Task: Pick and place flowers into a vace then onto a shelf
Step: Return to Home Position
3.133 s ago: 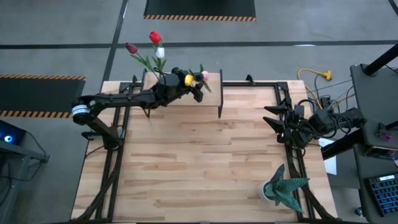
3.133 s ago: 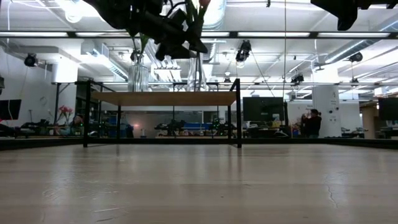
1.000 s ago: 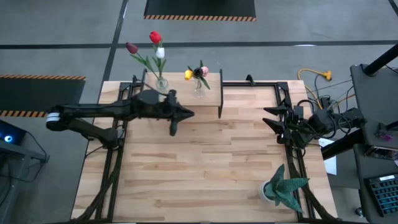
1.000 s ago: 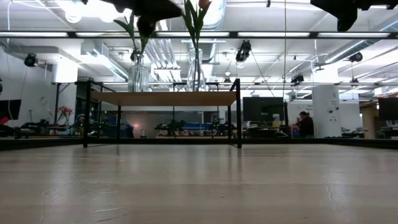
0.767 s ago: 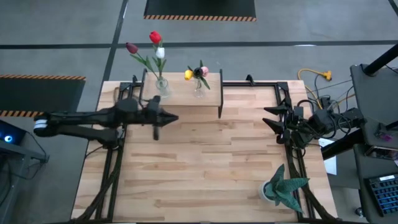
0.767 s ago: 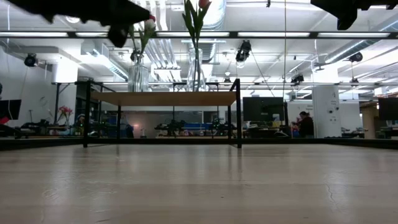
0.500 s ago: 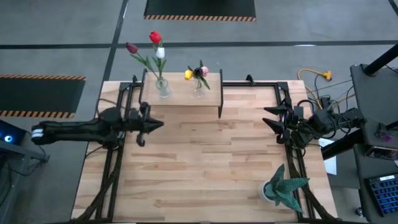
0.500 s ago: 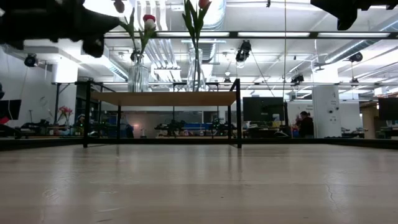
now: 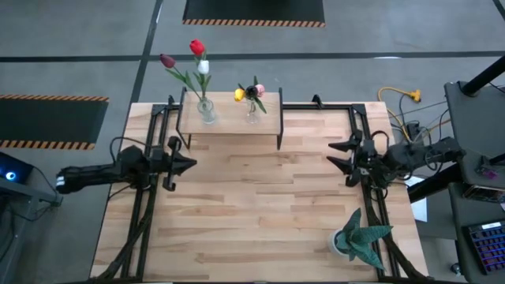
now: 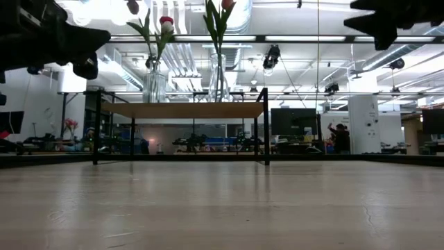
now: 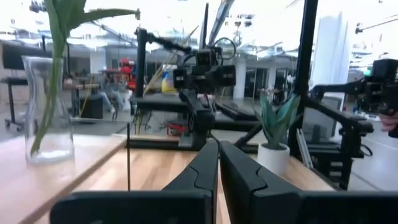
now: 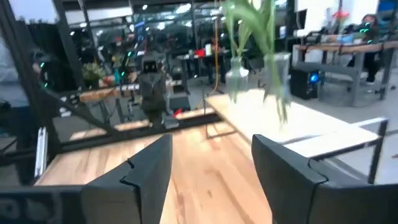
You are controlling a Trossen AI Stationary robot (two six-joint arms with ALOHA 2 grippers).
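The shelf stands on its black legs at the table's far edge. Two glass vases rest by their bases on its plank. The left vase holds red, maroon and white flowers. The right vase holds yellow and pink flowers. My left gripper hovers shut over the table's left side, nearer than the shelf, pointing right with nothing in it; its own view shows the shut fingers. My right gripper hangs open at the right side, pointing left, with an empty gap.
A spiky green plant in a white pot stands near the table's near right corner. Black frame rails run along the left and right sides. Bare wooden board lies between the arms. People move in the room behind.
My left gripper has drawn back from over the shelf toward the table's left edge and a little nearer, sinking as it went, fingers shut and empty. My right gripper has sunk slightly. Vases and flowers have stayed put on the shelf.
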